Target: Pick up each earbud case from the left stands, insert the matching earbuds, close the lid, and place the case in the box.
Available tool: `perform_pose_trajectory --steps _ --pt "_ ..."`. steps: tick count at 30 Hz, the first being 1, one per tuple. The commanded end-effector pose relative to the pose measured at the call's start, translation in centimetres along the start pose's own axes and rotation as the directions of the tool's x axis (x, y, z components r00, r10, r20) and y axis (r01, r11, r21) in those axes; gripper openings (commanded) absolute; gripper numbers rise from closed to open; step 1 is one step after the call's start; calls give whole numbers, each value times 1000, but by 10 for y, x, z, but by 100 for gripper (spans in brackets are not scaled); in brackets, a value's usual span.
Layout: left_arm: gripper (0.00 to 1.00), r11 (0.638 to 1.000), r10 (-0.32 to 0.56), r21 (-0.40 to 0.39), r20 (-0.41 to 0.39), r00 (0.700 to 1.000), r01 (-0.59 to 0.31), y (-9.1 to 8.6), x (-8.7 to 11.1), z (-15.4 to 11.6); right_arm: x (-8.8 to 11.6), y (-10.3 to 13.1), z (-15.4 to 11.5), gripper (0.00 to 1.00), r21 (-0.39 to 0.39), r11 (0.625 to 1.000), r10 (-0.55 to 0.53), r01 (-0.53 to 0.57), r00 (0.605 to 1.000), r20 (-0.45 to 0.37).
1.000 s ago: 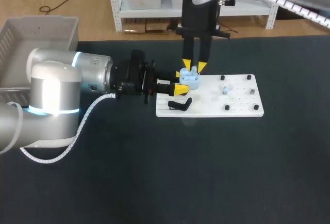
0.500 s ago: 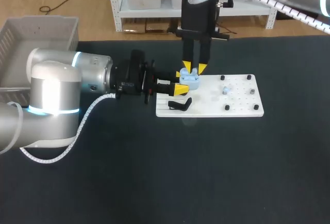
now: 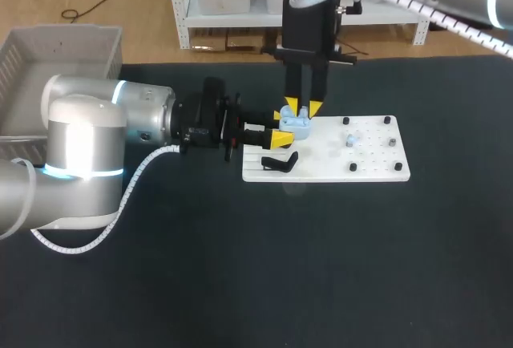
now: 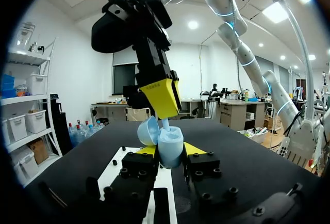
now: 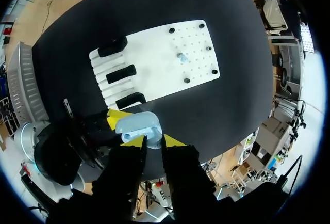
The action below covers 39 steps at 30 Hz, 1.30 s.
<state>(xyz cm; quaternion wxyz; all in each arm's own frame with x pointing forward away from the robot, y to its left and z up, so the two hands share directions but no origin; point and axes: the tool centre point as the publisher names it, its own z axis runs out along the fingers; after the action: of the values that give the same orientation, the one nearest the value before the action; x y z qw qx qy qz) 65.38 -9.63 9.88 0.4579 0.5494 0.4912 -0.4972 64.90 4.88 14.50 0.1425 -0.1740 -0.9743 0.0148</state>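
A light blue earbud case [image 3: 298, 126] with its lid open is held over the left end of the white board [image 3: 369, 163], and my left gripper [image 3: 282, 127] is shut on it from the side. In the left wrist view the case [image 4: 170, 142] sits between the left gripper's [image 4: 171, 149] yellow tips. My right gripper [image 3: 303, 108] points straight down just above the open case, shut on a small light blue earbud [image 4: 166, 124]. From the right wrist, the case [image 5: 136, 125] lies directly under the right gripper [image 5: 153, 141]. Another earbud [image 3: 351, 138] stands on the board.
A black stand [image 3: 279, 162] sits on the board's left end, and three black stands [image 5: 121, 73] show in the right wrist view. Small black pegs [image 3: 353, 167] dot the board's right part. The grey box [image 3: 56, 51] stands at the table's far left.
My right gripper has come down slightly toward the open case. The left arm and the case have kept still.
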Motion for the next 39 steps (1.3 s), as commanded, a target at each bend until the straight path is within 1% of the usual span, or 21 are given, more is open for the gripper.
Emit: perform_pose_trajectory --steps 1,9,19,20,21,22,23,24,25,26,31,33,35,39 --pt "0 1000 1 -6 0 1000 -1 -2 -1 0 1 0 2 0 5 1000 2 -2 1000 6" --pt "0 1000 1 -6 0 1000 -1 -2 -1 0 2 3 5 0 36 999 -3 2 1000 26" --pt "0 1000 1 -6 0 1000 -1 -2 -1 0 4 5 9 0 40 999 -6 5 1000 22" --pt "0 1000 1 -6 0 1000 -1 -2 -1 0 4 5 9 3 38 999 -6 5 1000 22" --pt "0 1000 1 -6 0 1000 -1 -2 -1 0 4 4 9 18 34 999 -8 7 1000 24" --pt "0 1000 1 -6 0 1000 -1 -2 -1 0 5 4 8 28 29 1000 -9 8 1000 27" --pt "0 1000 1 -6 0 1000 -1 -2 -1 0 6 4 7 36 20 1000 -11 11 999 30" --pt "0 1000 1 -6 0 1000 -1 -2 -1 0 7 3 5 41 14 1000 -13 13 999 34" --pt "0 1000 1 -6 0 1000 -1 -2 -1 0 8 3 3 44 10 1000 -14 14 999 38" --pt "0 1000 1 -6 0 1000 -1 -2 -1 0 11 1 0 46 -4 1000 -20 20 999 46" --pt "0 1000 1 -6 0 1000 -1 -2 -1 0 23 -7 -15 49 -57 996 -59 64 994 90" --pt "0 1000 1 -6 0 1000 -1 -2 -1 0 28 -14 -22 51 -98 991 -78 90 990 114" --pt "0 1000 3 -9 -1 1000 -3 -3 -2 -3 29 -23 -29 53 -131 984 -103 122 983 149" --pt "0 1000 9 -24 -5 1000 -9 -8 -6 -14 25 -43 -38 50 -197 967 -122 162 972 198"
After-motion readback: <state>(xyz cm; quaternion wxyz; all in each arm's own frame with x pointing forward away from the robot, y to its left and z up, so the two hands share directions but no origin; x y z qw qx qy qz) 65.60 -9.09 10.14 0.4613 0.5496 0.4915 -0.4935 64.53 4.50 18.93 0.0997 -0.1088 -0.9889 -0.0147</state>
